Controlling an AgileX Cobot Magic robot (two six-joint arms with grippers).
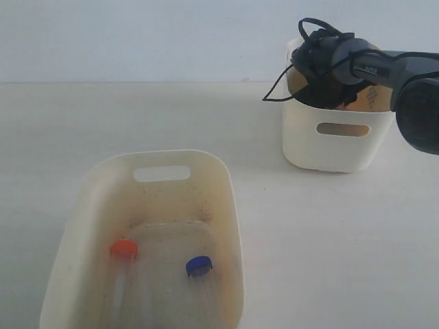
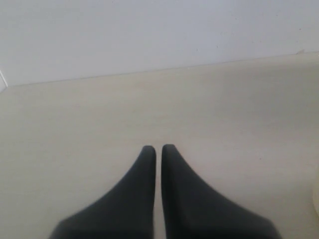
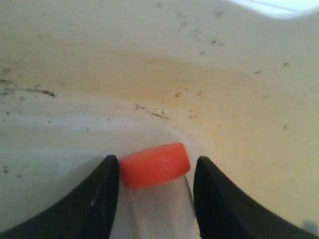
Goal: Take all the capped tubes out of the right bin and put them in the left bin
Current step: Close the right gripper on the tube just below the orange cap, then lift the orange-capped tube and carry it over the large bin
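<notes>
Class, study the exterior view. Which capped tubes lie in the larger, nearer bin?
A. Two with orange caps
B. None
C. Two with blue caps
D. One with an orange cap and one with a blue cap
D: on the floor of the left bin lie an orange-capped tube and a blue-capped tube, side by side and apart.

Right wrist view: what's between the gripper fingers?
An orange-capped tube, its cap between the fingers of the right gripper, inside the right bin. Only the right wrist view shows this; in the exterior view the arm hides it.
</notes>
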